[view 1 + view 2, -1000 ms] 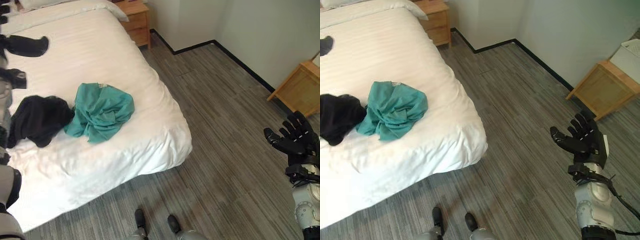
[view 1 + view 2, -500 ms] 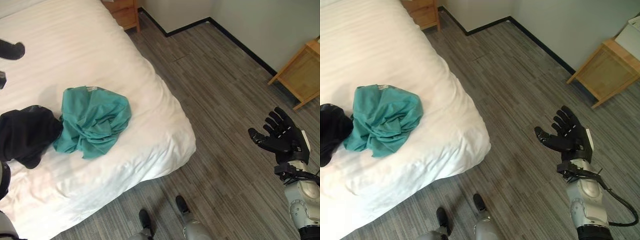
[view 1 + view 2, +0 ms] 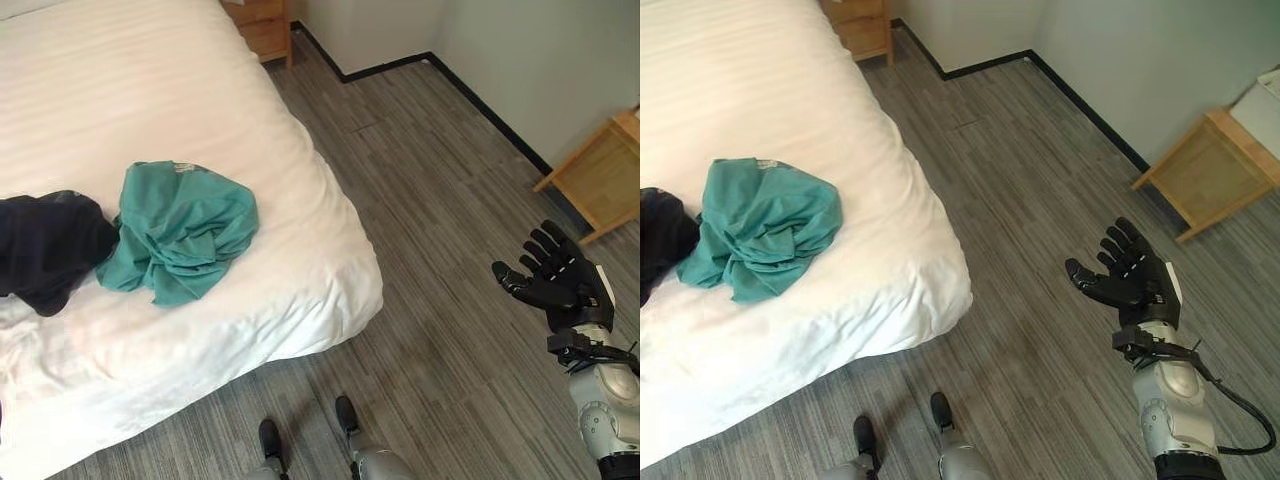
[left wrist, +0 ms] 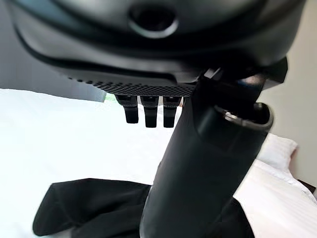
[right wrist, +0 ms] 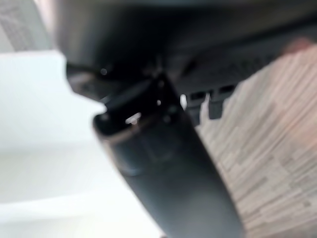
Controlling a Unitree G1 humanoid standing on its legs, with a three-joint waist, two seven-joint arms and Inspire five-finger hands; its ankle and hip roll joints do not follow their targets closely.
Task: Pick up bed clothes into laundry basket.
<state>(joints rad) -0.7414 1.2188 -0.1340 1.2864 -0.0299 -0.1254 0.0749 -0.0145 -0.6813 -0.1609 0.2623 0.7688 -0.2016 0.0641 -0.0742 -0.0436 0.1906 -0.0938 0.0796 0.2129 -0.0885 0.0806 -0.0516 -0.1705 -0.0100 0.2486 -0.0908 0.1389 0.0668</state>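
White bed (image 3: 200,90) with teal garment (image 3: 178,232) and black garment (image 3: 45,245), well apart from the spread right robot hand (image 3: 556,282).

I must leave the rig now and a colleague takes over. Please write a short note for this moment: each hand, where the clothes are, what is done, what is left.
Right hand: open, empty, raised over the floor, away from the bed.
Left hand: open, fingers straight, holding nothing, to the left of the black garment.
Clothes: the teal garment lies crumpled on the bed near its foot edge; the black garment lies beside it, touching it.
Done: nothing picked up yet.
Left: lift both garments and put them in the laundry basket; find the basket first.
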